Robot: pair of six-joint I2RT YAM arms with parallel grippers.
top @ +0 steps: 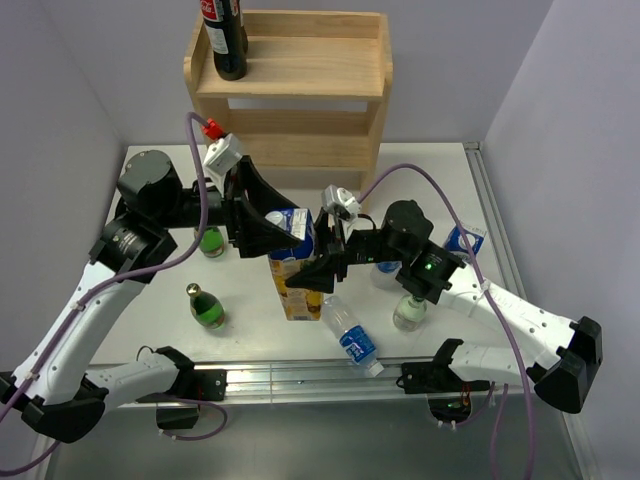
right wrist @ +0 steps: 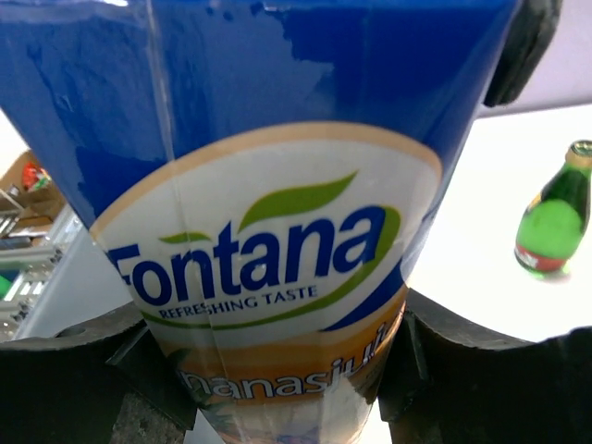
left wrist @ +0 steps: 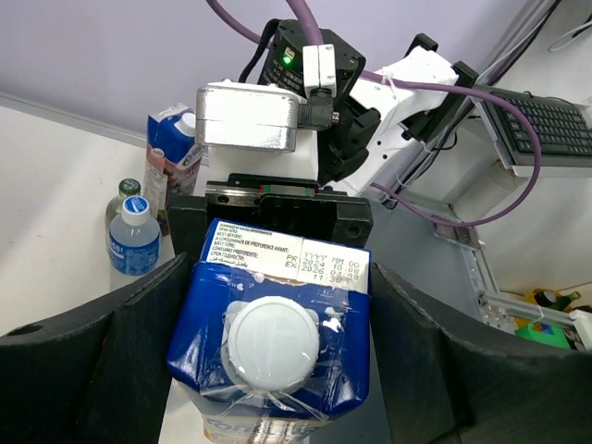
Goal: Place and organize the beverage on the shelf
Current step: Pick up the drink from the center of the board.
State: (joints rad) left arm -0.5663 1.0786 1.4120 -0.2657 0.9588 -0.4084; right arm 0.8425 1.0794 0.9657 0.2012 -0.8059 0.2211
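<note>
My left hand (left wrist: 277, 277) is letting go of the top of the juice carton (top: 293, 290), with its white cap (left wrist: 275, 344) between my fingers. My right hand (right wrist: 268, 356) grips the same carton lower down from the opposite side, pads against its walls. I cannot tell whether the carton's base touches the bench (top: 250, 340). The shelf (top: 290, 95) stands beyond both hands, well apart, with a cola bottle (top: 226, 40) on its top board. A water bottle (top: 350, 338) lies on the near side of my right hand.

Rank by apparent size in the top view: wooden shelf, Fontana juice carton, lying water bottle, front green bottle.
wooden shelf
Fontana juice carton
lying water bottle
front green bottle (upright, foreshortened: last two unsure)
</note>
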